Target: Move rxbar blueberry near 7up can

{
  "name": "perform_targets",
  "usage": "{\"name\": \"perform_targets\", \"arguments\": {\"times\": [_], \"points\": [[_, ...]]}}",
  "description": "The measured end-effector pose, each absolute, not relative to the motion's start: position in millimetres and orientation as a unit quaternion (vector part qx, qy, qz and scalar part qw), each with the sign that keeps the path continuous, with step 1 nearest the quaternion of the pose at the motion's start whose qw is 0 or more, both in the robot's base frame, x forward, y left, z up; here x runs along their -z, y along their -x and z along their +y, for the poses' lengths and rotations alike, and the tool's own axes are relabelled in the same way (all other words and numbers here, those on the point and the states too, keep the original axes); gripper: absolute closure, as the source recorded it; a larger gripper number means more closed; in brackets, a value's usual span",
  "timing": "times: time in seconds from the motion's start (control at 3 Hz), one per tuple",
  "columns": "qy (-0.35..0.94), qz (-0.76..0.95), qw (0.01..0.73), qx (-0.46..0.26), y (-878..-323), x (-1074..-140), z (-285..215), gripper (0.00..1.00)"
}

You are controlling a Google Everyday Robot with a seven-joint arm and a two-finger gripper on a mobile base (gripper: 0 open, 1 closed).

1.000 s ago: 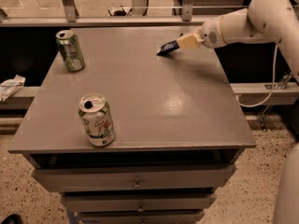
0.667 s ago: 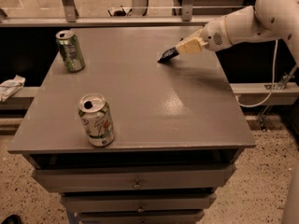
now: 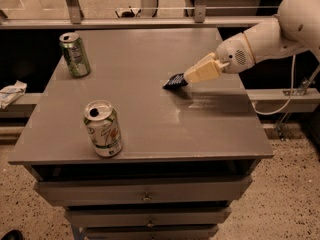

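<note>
My gripper (image 3: 187, 77), low over the right side of the table (image 3: 215, 129), is clamped on one end of the snack bar (image 3: 173, 81). I judge the bar light, thin and slippery-wrapped. The white soda can (image 3: 103, 129) stands well apart.

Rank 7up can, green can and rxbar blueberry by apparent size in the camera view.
1. 7up can, but it stands nearer the camera, so unsure.
2. green can.
3. rxbar blueberry, partly hidden by the gripper holding it over the table's right half.

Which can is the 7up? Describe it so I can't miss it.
On the grey table, the 7up can stands near the front left edge, far from the gripper holding the rxbar blueberry mid-right. It is mostly white with green markings; the other can, at the back left, is all green.
</note>
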State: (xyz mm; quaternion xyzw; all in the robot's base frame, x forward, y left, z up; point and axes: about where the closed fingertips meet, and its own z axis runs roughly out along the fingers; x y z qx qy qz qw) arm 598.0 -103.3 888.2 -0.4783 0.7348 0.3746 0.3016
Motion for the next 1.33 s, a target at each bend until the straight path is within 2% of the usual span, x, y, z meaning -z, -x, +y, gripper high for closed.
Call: {"name": "perform_targets", "arguments": {"times": [0.33, 1.33], "points": [[0.489, 0.716, 0.273, -0.417, -560.2, -888.0, -81.3, 1.00], [0.503, 0.668, 0.250, -0.488, -507.8, -896.8, -12.0, 1.00]]}}
